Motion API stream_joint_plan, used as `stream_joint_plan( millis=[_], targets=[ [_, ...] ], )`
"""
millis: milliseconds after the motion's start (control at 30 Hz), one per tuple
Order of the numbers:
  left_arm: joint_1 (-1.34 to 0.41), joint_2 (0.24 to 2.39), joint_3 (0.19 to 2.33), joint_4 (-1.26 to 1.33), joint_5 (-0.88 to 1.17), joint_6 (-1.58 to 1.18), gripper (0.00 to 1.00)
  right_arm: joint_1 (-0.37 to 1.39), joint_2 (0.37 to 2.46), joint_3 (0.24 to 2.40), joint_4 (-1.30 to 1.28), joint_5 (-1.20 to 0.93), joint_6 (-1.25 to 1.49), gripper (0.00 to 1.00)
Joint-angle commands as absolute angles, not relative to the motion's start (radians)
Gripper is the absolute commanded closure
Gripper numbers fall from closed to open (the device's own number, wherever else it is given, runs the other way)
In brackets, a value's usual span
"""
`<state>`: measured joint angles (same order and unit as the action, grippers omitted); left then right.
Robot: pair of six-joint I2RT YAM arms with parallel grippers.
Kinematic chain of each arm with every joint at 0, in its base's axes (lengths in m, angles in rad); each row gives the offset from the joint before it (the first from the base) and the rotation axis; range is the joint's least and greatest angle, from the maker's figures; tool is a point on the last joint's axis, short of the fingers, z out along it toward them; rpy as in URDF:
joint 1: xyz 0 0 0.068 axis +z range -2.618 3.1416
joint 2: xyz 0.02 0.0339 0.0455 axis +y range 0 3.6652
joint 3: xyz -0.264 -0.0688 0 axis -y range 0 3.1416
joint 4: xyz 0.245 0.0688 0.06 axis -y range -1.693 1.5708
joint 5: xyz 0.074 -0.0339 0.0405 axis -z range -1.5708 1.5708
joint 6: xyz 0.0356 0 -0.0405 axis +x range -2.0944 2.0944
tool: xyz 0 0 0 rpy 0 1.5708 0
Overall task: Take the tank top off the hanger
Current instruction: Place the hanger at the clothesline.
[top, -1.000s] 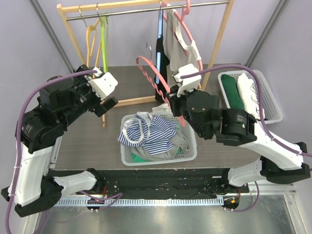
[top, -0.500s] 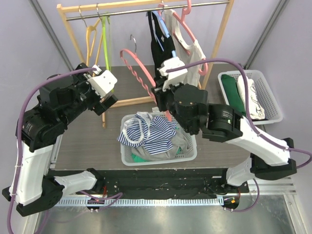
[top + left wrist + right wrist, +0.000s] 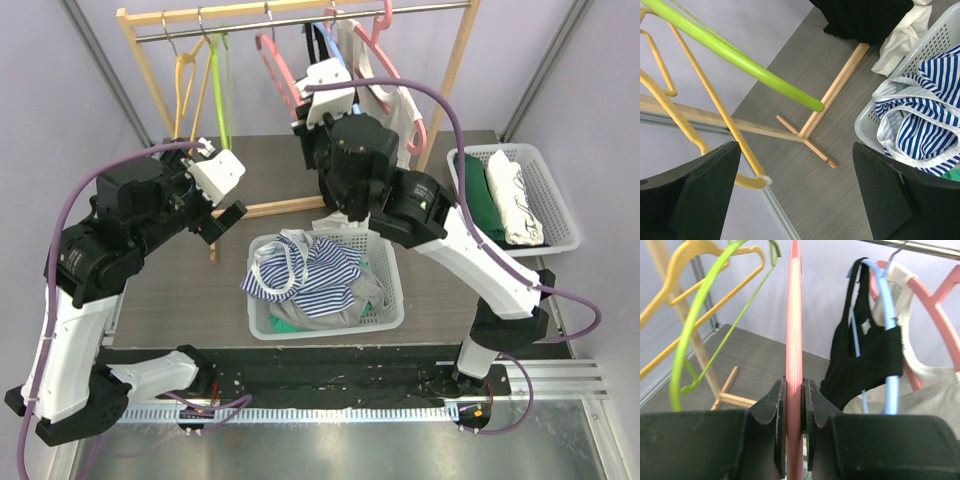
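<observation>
Left end effector agape (right end effector clamped).

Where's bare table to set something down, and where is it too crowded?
Bare table lies left of the laundry basket, on the near side of the rack's wooden foot. A narrower strip runs between that basket and the side basket. Crowded: the rail, where the right claw grips the pink hanger beside the black top.

Top view looks down from behind; the 2 wrist views share the green hanger up close.
</observation>
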<state>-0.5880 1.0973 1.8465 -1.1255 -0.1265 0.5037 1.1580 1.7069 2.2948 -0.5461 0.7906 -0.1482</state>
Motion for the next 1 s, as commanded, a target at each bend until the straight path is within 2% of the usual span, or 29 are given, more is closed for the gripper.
stream_joint_plan(
  millis=[0, 967],
  targets=[
    [-0.581, 1.086, 1.847, -1.071, -0.101, 0.474, 0.00, 1.108, 1.712, 2.371, -0.456, 0.721, -0.149, 0.99],
    [-0.574, 1.081, 1.845, -1.097, -0.054, 0.471, 0.00, 0.989, 1.901, 2.459, -0.446, 0.561, -0.055, 0.99]
  ],
)
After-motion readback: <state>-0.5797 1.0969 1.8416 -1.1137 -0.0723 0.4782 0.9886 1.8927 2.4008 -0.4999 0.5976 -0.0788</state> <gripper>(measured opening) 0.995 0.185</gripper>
